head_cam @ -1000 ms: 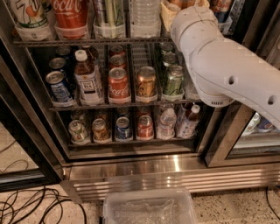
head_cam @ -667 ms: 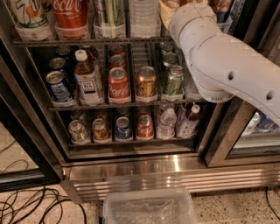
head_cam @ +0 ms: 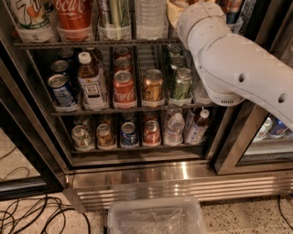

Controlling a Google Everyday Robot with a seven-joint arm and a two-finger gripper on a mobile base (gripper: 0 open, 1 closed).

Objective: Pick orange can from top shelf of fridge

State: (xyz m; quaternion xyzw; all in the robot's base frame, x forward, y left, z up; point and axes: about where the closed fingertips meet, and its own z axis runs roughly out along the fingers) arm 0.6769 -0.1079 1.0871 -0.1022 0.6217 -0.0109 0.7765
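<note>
Gripper [head_cam: 182,8] at one o'clock on the top shelf [head_cam: 91,44], mostly hidden behind the arm [head_cam: 238,68]; jaws' state: cannot tell. The wrist could topple the neighbouring water bottle [head_cam: 150,18].

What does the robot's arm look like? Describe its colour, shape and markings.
The arm is a thick, smooth, off-white shell of rounded tubular segments, with a round joint cap and two small dark holes. No cables or lettering show. The gripper is out of sight past the arm's end, by the top shelf.
</note>
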